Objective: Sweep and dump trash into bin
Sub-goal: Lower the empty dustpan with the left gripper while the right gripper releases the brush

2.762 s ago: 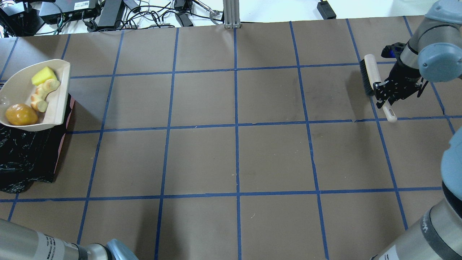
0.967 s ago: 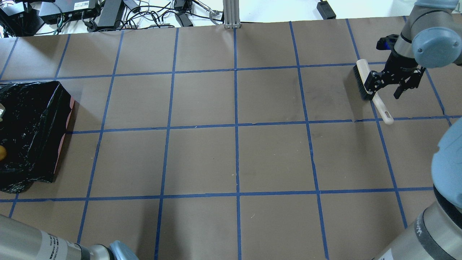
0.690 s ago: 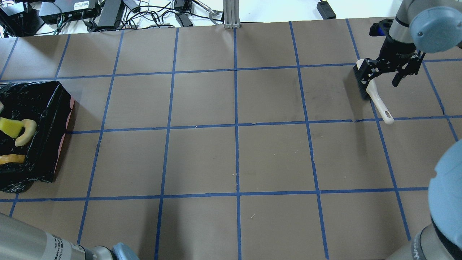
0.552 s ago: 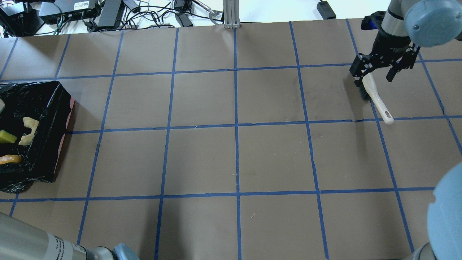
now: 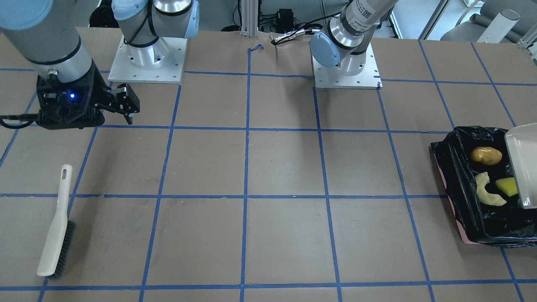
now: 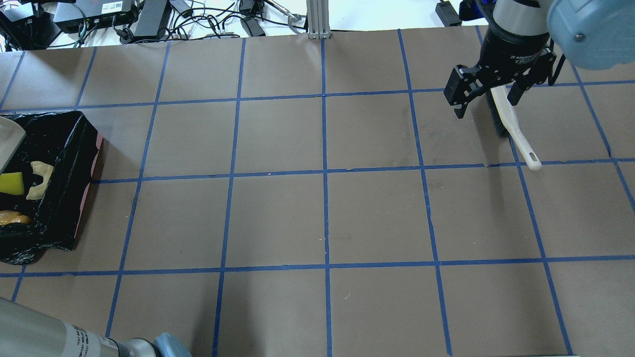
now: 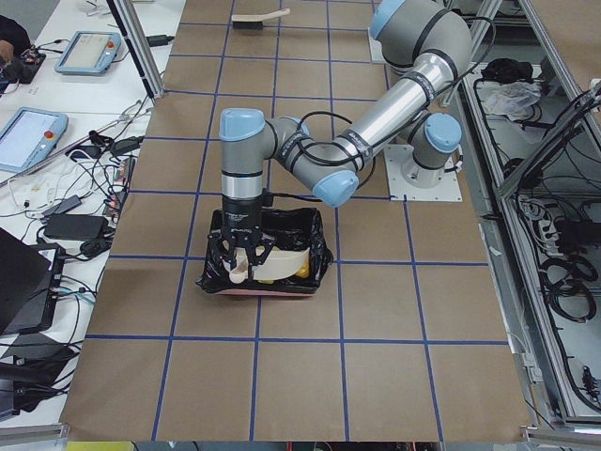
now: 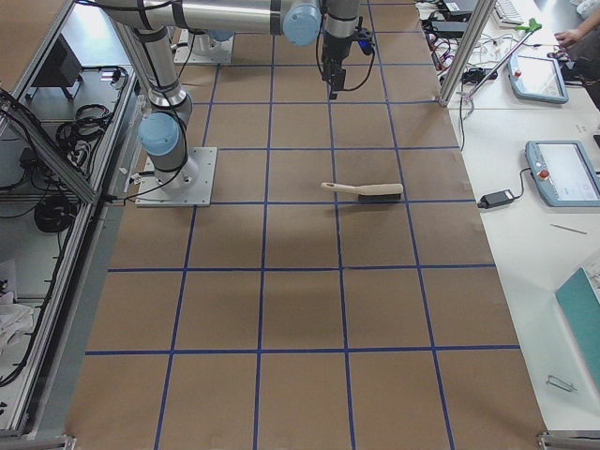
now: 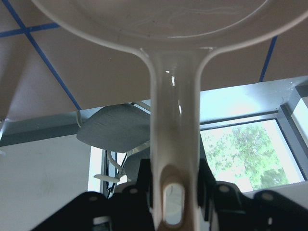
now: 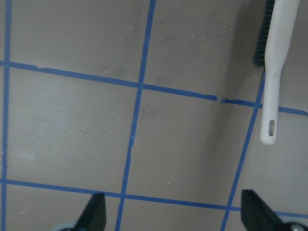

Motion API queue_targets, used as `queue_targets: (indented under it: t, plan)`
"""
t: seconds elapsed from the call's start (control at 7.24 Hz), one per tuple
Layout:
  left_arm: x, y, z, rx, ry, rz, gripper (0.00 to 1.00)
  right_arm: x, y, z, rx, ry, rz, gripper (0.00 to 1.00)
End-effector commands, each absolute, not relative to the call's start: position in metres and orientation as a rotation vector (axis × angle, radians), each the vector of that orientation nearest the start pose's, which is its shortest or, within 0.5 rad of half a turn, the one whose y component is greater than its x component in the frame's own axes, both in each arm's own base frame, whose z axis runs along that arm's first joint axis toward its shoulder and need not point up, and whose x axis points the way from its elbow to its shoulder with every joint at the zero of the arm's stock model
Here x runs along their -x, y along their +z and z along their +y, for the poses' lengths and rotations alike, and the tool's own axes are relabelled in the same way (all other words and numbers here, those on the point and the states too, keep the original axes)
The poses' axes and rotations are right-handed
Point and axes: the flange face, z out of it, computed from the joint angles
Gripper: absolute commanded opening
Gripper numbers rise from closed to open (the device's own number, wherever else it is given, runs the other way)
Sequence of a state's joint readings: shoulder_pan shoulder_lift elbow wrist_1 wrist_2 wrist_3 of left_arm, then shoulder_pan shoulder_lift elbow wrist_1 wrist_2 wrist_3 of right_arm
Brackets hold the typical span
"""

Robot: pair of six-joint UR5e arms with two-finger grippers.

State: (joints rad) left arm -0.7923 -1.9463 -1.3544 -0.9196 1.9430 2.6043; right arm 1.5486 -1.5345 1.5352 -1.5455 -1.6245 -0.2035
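Note:
The bin (image 6: 74,148), lined with a black bag, stands at the table's left edge and also shows in the front view (image 5: 451,167). In it lie the potato (image 5: 486,155), the peel strip (image 5: 486,191) and the yellow sponge (image 5: 506,186). My left gripper (image 9: 174,192) is shut on the handle of the beige dustpan (image 5: 522,163), which is tilted over the bin. My right gripper (image 6: 486,99) is open and empty, raised above the table. The brush (image 6: 511,131) lies flat on the table just beside and below it.
Brown paper with a blue tape grid covers the table (image 6: 322,218). Cables and power boxes (image 6: 124,17) lie beyond the far edge. A metal post (image 6: 317,20) stands at the back centre. The arm bases (image 5: 147,54) stand at the robot's side.
The dustpan tipped and the potato, peel and sponge dropped into the bin. My right gripper let go of the brush, rose and moved left toward the far edge.

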Motion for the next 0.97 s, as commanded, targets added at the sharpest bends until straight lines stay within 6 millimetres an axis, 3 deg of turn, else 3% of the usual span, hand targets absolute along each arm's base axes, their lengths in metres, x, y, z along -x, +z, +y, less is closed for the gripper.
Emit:
queue_targets:
  t: [0.0, 0.14, 0.28, 0.41, 0.69, 0.83]
  plan:
    - [-0.389, 0.482, -0.536, 2.586, -0.417, -2.264, 0.00, -0.132, 0.544, -0.452, 0.300, -0.060, 3.112, 1.00]
    - [-0.363, 0.495, -0.533, 2.391, -0.191, -2.324, 0.00, -0.131, 0.555, -0.439, 0.301, -0.065, 3.127, 1.00]
    - [-0.344, 0.492, -0.536, 2.287, -0.131, -2.329, 0.00, -0.131, 0.554, -0.441, 0.301, -0.076, 3.136, 1.00]
    - [-0.313, 0.479, -0.558, 2.259, -0.043, -2.319, 0.00, -0.130, 0.550, -0.442, 0.300, -0.058, 3.147, 1.00]
    - [-0.204, 0.434, -0.615, 2.171, -0.041, -2.341, 0.00, -0.130, 0.531, -0.472, 0.290, -0.064, 3.152, 1.00]
    - [-0.162, 0.410, -0.635, 2.143, -0.023, -2.381, 0.00, -0.129, 0.525, -0.478, 0.288, -0.057, 3.157, 1.00]
